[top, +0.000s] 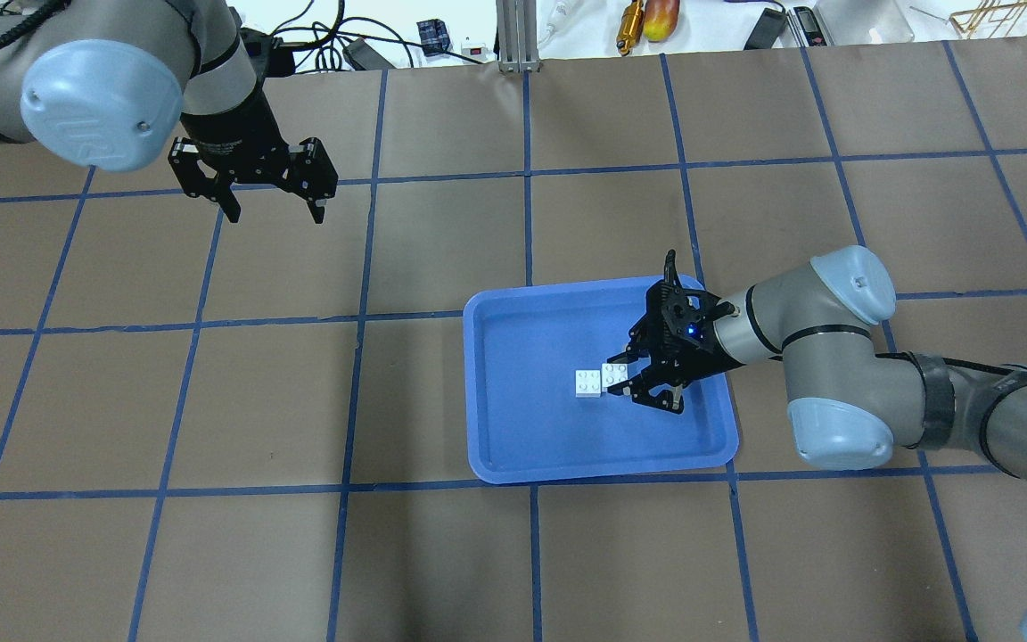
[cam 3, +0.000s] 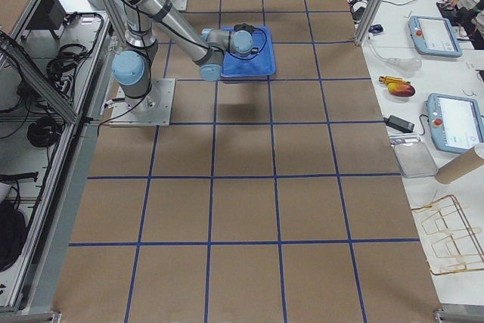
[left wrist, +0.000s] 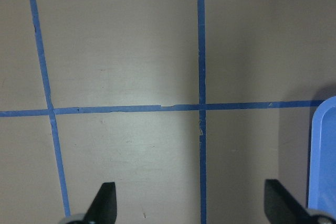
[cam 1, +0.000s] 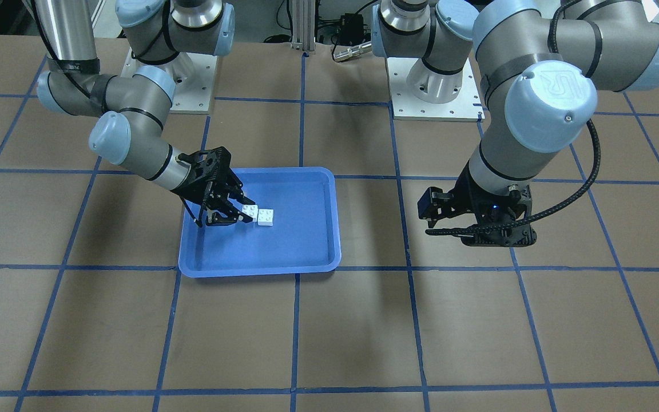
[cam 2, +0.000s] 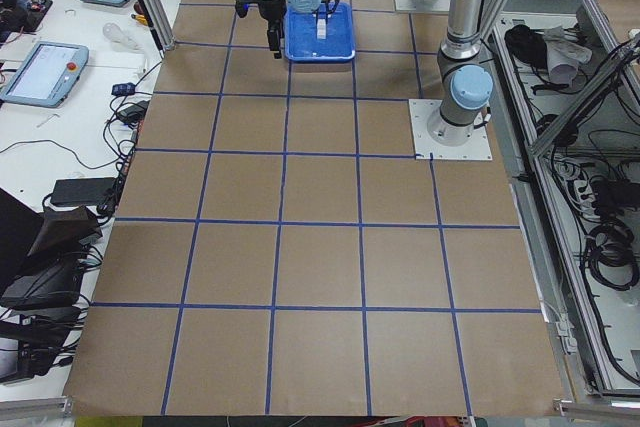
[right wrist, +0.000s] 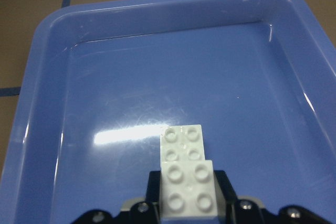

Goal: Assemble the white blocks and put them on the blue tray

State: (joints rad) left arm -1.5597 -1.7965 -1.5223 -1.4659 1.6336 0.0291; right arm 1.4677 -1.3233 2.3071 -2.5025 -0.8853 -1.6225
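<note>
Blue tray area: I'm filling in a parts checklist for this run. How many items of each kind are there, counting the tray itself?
white blocks: 2
blue tray: 1
Total: 3

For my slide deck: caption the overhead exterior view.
Right claw grips one of the white blocks inside the blue tray; left claw hangs open over the table.
</note>
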